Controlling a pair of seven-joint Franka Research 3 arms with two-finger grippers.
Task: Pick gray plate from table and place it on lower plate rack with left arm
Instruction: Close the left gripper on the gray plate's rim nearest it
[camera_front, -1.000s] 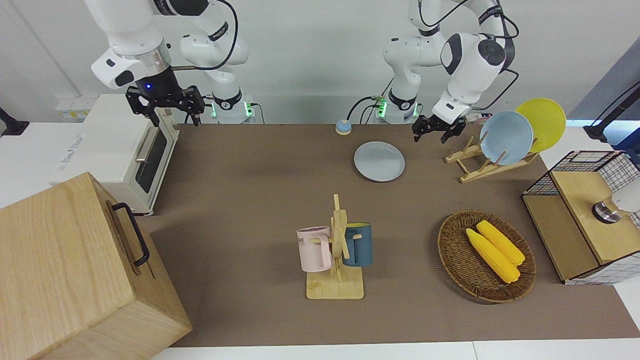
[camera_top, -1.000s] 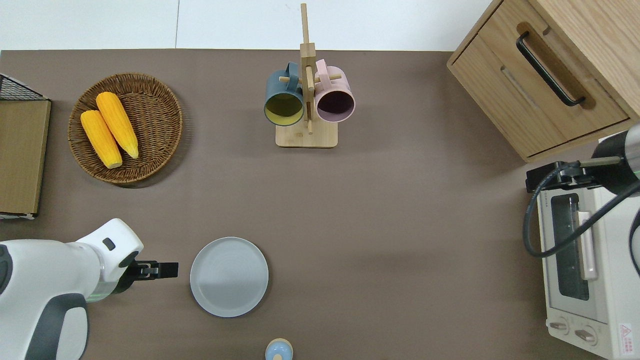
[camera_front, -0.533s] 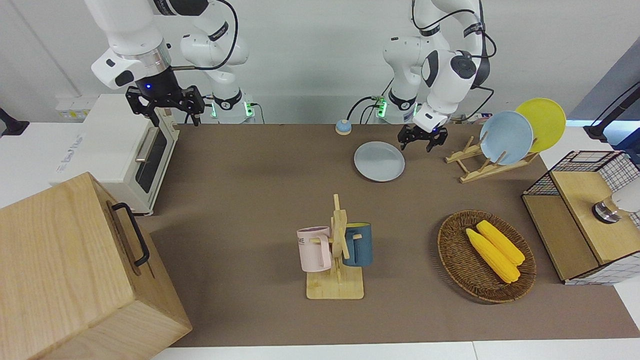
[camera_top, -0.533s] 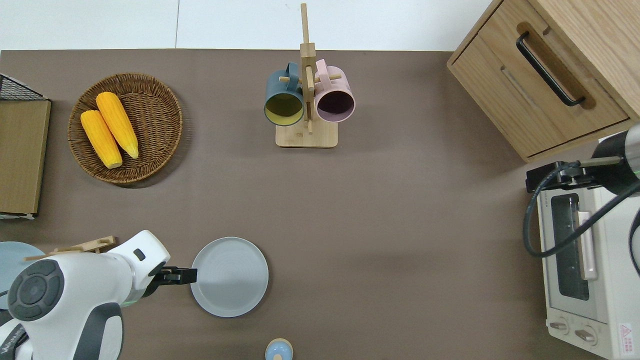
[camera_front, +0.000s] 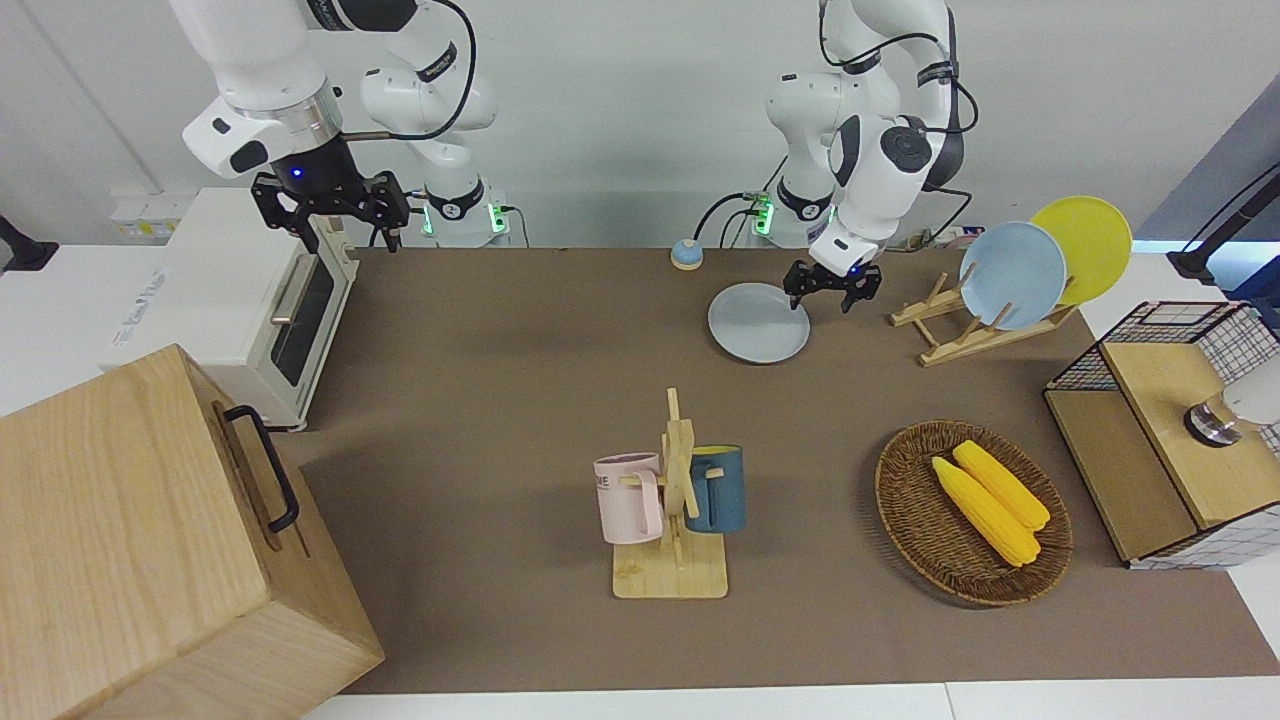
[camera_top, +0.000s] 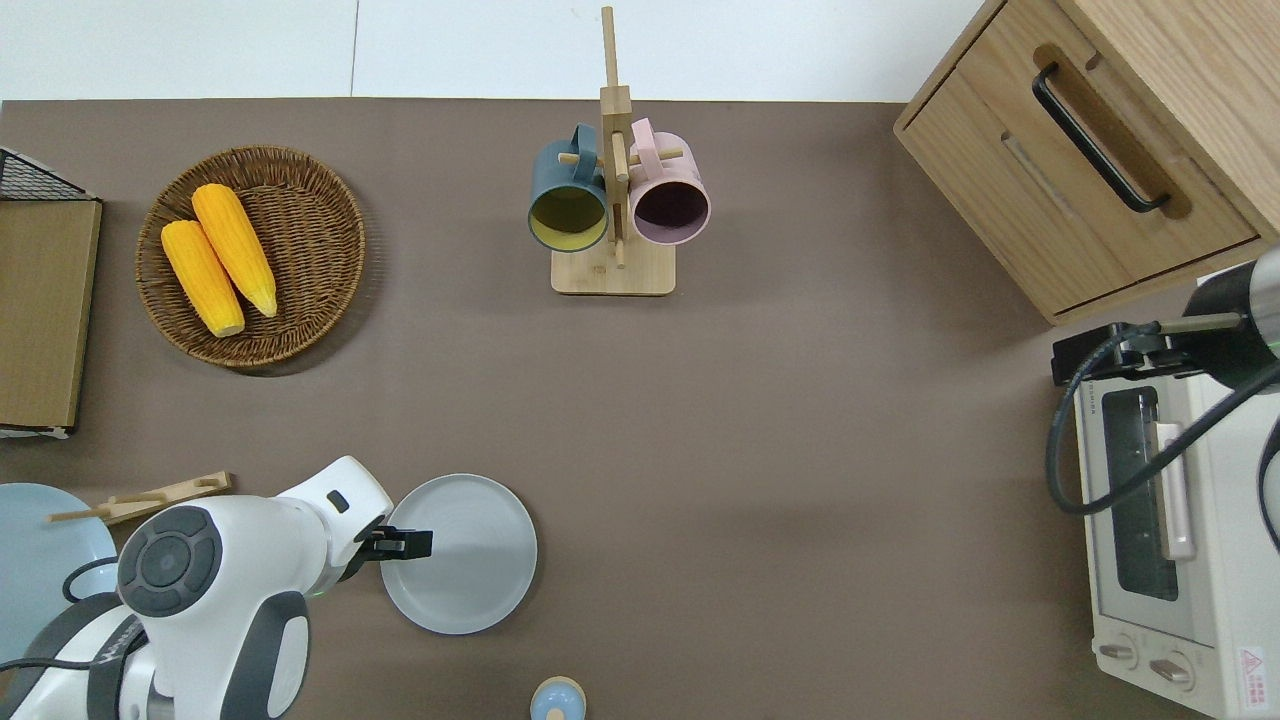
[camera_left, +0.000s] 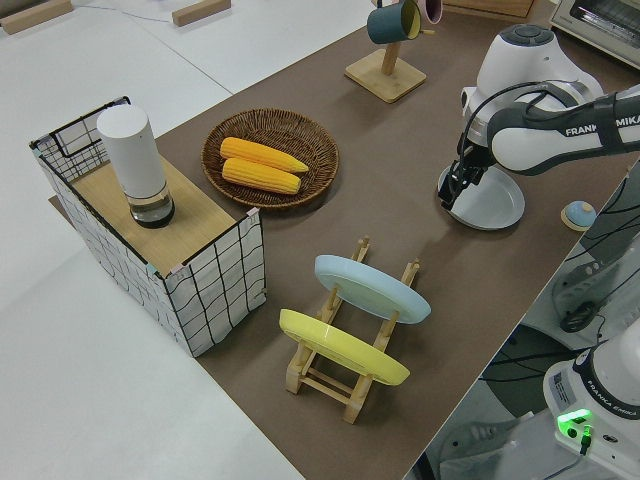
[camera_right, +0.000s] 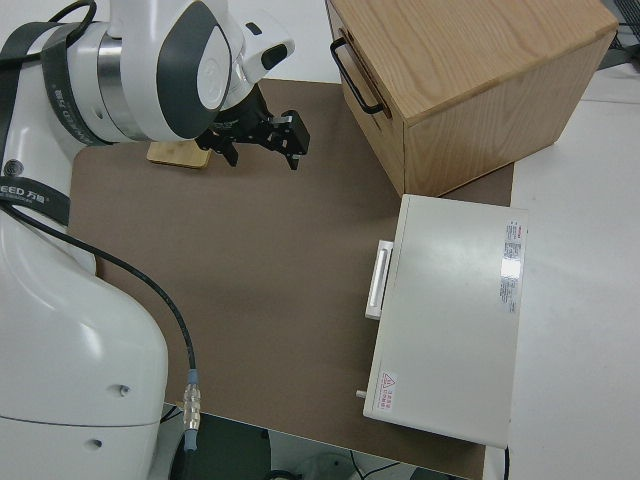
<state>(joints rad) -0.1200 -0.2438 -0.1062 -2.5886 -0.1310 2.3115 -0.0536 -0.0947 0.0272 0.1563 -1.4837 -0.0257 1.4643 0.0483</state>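
My left pincer: low over the edge of the gray plate that faces the rack; fingers spread wide, holding nothing. I cannot tell whether a fingertip touches the rim.
My right pincer: parked.
Step in hand: approach for the pick. Plate not yet gripped, as I judge it.
Gray plate: lies flat on the brown surface, near my side, between the small blue-topped knob and the rack.
Next move, my guess: get one finger under the rim and one above, close, lift, tip the plate on edge, carry it to the free low slot.
Plate make: round, shallow, smooth, pale gray, slim raised rim; looks hard and slick. Little to pinch while it lies flat, so it may skid.
Surface: matte brown mat, even, some friction likely.
Rack: light wood, two slanted rails with upright pegs; toward my left arm's end of the surface.
Rack load: blue plate and yellow plate leaning in the upper slots; lowest slots, nearest the gray plate, stand free.
Risk: narrow slot, pegs close to the blue plate; a tilted entry could knock it.
Farther out: woven basket with two corn cobs; wooden mug stand with two mugs.
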